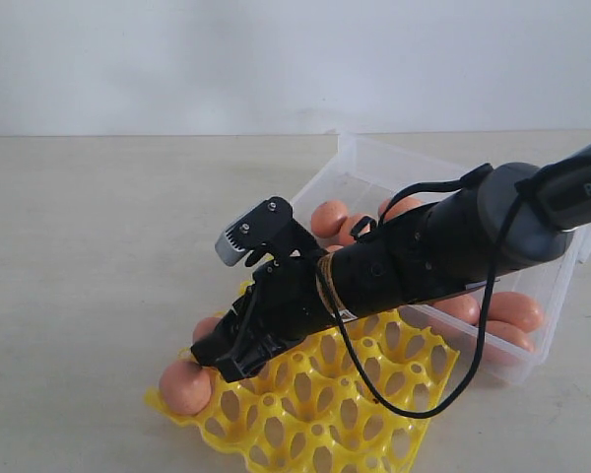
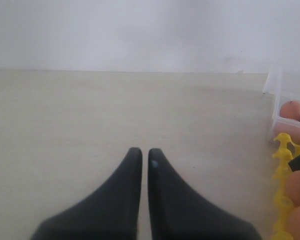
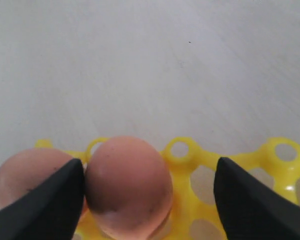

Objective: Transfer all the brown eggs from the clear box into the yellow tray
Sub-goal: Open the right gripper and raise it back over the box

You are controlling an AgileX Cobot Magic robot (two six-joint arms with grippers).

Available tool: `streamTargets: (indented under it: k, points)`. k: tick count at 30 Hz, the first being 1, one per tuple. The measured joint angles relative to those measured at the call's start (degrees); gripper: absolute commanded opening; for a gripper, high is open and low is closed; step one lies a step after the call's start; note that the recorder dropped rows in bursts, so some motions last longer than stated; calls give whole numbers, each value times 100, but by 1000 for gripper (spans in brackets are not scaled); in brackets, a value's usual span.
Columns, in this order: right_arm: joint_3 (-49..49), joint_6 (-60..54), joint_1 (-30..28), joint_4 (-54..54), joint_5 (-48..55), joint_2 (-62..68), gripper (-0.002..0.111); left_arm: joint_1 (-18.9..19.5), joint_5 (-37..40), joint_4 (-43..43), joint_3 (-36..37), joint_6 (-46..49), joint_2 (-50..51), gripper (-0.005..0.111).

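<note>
Closest to me is the yellow tray (image 1: 394, 389), with the clear box (image 1: 532, 370) right behind it. My right gripper (image 1: 225, 357) is down at the tray's front-left corner, fingers spread apart. A brown egg (image 3: 127, 185) sits in a cup between them, one finger right up against it and the other well clear. A second egg (image 3: 25, 175) sits in the next cup. More brown eggs (image 1: 515, 310) lie in the box. My left gripper (image 2: 144, 155) hangs over the bare table (image 2: 65, 115), fingers nearly together, nothing in them.
</note>
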Motion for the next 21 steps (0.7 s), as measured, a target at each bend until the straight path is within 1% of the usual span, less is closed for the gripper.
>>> streamTargets:
  k: [9,14,15,17,21]
  points:
    - [0,-74,0,0,105,-130,65,0,0,0,0,0,0,4]
    - [0,-311,0,10,661,-906,64,0,0,0,0,0,0,4]
    - [0,-323,0,10,818,-1123,63,0,0,0,0,0,0,4]
    - [0,-350,0,10,1275,-1582,53,0,0,0,0,0,0,4]
    - [0,-466,0,10,2427,-2374,17,0,0,0,0,0,0,4]
